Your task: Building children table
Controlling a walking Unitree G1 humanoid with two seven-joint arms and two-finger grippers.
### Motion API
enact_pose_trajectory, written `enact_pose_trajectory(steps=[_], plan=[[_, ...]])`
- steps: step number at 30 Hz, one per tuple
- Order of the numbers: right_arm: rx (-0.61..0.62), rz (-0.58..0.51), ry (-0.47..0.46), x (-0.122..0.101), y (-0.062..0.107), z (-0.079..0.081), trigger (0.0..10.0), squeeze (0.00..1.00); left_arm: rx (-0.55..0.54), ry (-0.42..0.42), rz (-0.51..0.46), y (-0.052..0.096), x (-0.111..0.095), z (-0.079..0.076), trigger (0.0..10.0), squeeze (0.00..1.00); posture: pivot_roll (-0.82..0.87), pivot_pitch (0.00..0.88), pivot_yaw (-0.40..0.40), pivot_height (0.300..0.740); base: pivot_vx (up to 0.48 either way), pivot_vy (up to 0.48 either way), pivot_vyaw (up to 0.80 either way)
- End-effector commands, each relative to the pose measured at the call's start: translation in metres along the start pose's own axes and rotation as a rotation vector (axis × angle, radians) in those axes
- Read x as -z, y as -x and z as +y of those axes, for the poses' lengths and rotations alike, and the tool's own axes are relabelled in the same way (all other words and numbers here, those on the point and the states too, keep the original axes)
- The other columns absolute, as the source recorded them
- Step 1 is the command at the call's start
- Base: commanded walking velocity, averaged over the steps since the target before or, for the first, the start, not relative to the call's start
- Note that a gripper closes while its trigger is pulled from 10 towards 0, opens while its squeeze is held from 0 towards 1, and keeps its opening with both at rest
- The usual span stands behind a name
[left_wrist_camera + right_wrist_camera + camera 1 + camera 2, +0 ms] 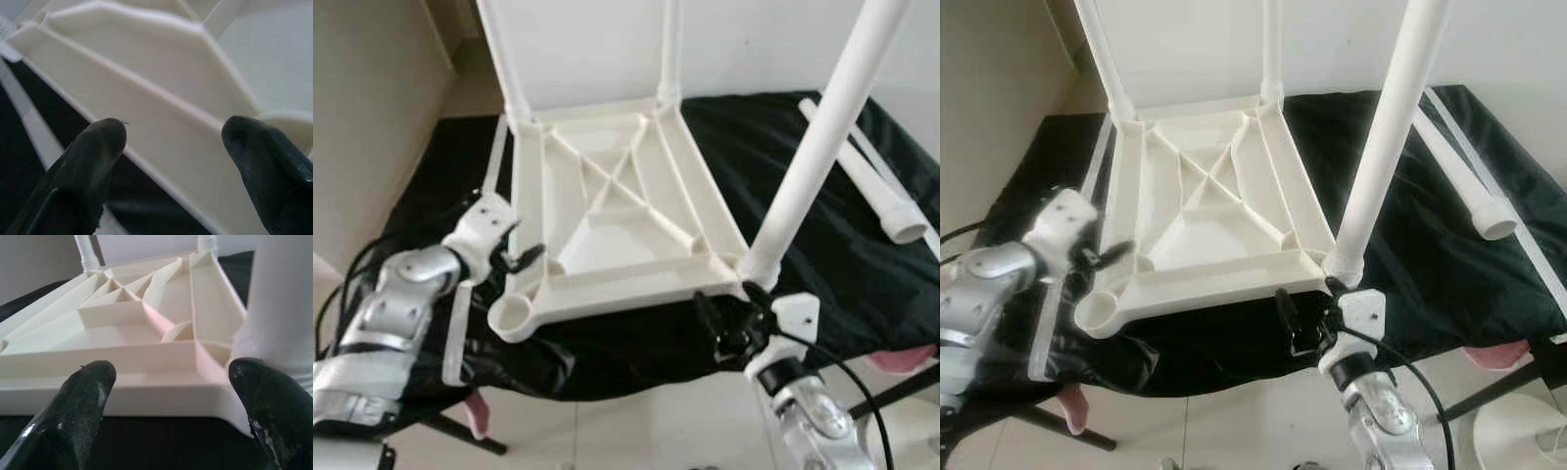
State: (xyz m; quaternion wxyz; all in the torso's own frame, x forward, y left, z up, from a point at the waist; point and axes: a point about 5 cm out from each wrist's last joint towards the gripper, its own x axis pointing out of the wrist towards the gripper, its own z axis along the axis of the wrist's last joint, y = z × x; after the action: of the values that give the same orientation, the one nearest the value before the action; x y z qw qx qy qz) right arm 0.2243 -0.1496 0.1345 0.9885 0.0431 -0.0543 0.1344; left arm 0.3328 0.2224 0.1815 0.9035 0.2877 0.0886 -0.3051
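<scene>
Upturned white tabletop (607,211) seen on black-draped surface (822,245); left gripper (521,257) and right gripper (724,318) spread wide at its near edge, nothing held

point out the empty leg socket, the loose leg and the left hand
empty leg socket (512,315), left eye view, its open round mouth
loose leg (891,208), left eye view, near its open end
left hand (521,260), left eye view, between its fingertips

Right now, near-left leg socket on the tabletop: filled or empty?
Empty. The socket is an open round hole with no leg in it; the other three corners hold legs. The left tool is open beside it.
</scene>
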Motion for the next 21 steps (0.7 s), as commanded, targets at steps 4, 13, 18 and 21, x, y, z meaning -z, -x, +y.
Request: enact_pose_trajectory(steps=[4,13,18,21], plan=[[-0.012,0.035,-0.017,0.006,-0.001,-0.002,10.0,0.0,-0.018,-0.044,0.058,0.008,0.014,-0.001,10.0,0.0,-0.05,0.11,0.022,0.74,0.0,0.0,0.0],[-0.025,0.066,-0.025,0.01,0.0,0.0,10.0,0.0,0.074,-0.082,0.066,-0.002,0.018,-0.024,10.0,0.0,-0.06,0.12,0.022,0.74,0.0,0.0,0.0],[-0.018,0.089,-0.041,0.014,0.003,0.0,10.0,0.0,0.096,-0.099,0.06,-0.004,0.017,-0.029,10.0,0.0,-0.06,0.121,0.027,0.74,0.0,0.0,0.0],[-0.012,0.119,-0.056,0.018,0.009,0.002,10.0,0.0,0.139,-0.114,0.047,-0.006,0.015,-0.034,10.0,0.0,-0.06,0.127,0.032,0.74,0.0,0.0,0.0]])
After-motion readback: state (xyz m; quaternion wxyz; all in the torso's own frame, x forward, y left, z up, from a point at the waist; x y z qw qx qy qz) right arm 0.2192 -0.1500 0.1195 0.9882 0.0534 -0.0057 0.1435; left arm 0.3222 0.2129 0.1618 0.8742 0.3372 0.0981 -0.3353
